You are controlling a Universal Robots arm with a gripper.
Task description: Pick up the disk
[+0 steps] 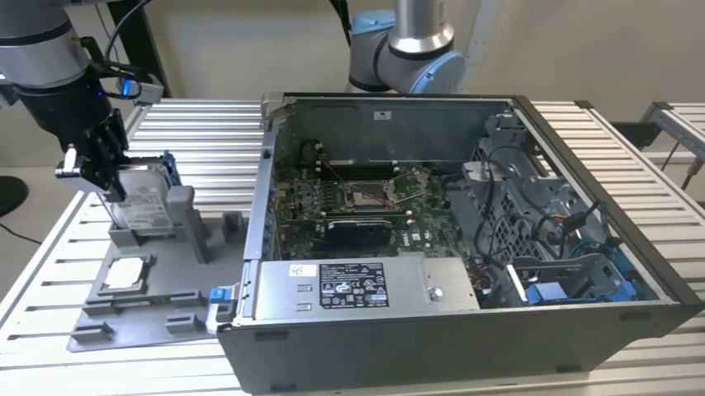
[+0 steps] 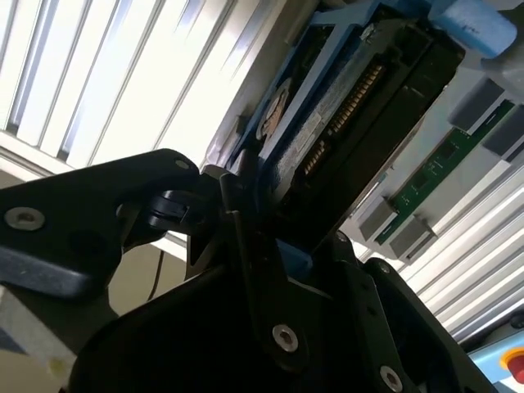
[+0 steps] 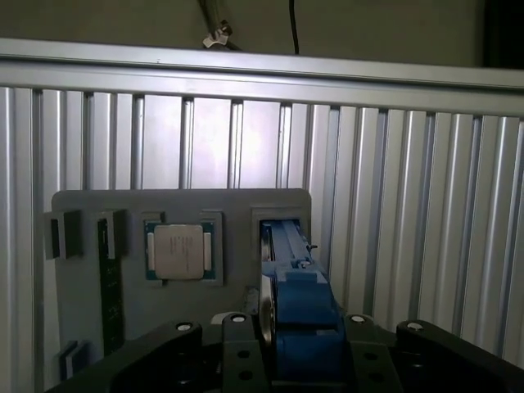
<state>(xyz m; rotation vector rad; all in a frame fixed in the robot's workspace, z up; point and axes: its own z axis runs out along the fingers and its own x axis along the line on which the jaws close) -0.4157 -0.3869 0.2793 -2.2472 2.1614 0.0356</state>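
Note:
The disk (image 1: 147, 206) stands on edge in the grey upright holder (image 1: 185, 216) at the exterior view's left, its silver face and blue rail showing. My gripper (image 1: 111, 191) comes down on its top edge and is shut on the disk. In the first wrist view the blue rail of the disk (image 3: 299, 315) sits tight between my black fingers (image 3: 239, 348), with my gripper (image 3: 300, 348) straddling it. The second wrist view shows the disk's connector end (image 2: 348, 106) held by my gripper (image 2: 270, 241).
The holder stands on a grey fixture plate (image 1: 149, 318) that also carries a small square silver chip (image 1: 125, 272) (image 3: 178, 251). An open computer case (image 1: 441, 239) takes up the middle and right. A second arm's base (image 1: 402, 49) stands behind it. The table is slatted aluminium (image 1: 210, 136).

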